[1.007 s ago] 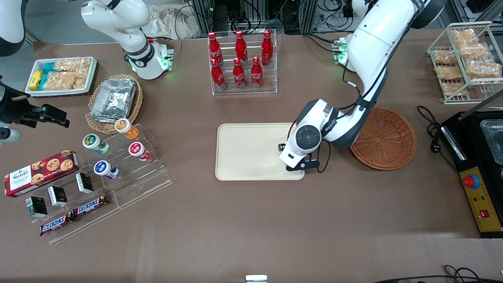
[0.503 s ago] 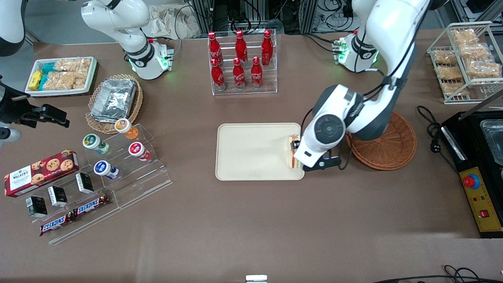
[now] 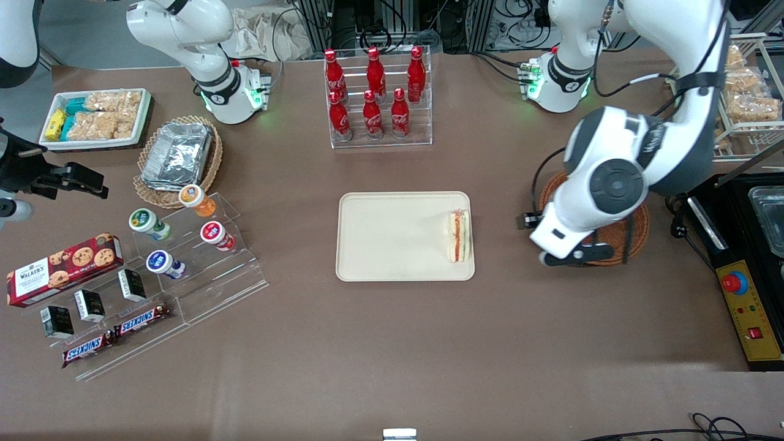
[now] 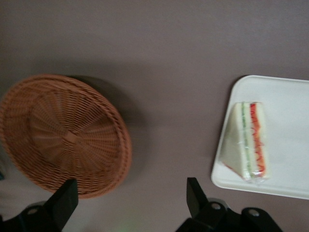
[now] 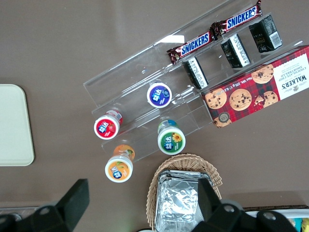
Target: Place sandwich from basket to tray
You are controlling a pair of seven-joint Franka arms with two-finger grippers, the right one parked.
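At tray [image 3: 392, 239] edge: sandwich [image 3: 459, 236]; gripper [image 4: 130, 200] spread above bare table.

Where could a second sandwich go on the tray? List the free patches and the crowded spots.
Most of the tray is bare; the sandwich fills only its edge nearest the basket. The basket is empty, with the open gripper above the table between basket and tray. Bare table lies between the tray and the cola bottle rack. The snack display is crowded.

Brown table [image 3: 392, 343] bearing tray [image 3: 392, 239], basket [image 4: 63, 133], bottle rack [image 3: 380, 98], snack stand [image 3: 184, 288]; gripper [image 4: 130, 203] above.
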